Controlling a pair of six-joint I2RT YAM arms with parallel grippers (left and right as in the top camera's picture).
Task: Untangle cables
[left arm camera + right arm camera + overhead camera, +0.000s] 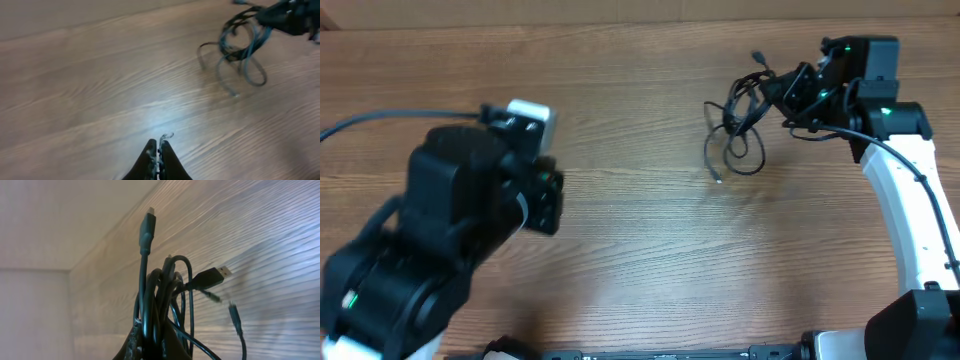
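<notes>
Nearest, the left gripper (158, 146) hung over the wooden table (75, 100), well apart from the tangle, its jaws pressed together on nothing. Farther off, toward the table's far right, the right gripper (788, 92) was clamped on the bundle of black cables (740, 125), whose loops drooped toward the wood. A silver-tipped USB plug (216, 275) jutted sideways from the bundle.

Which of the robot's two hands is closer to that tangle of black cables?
Right. The right gripper is clamped on the cables themselves; the left gripper, shut, is far off from them.
</notes>
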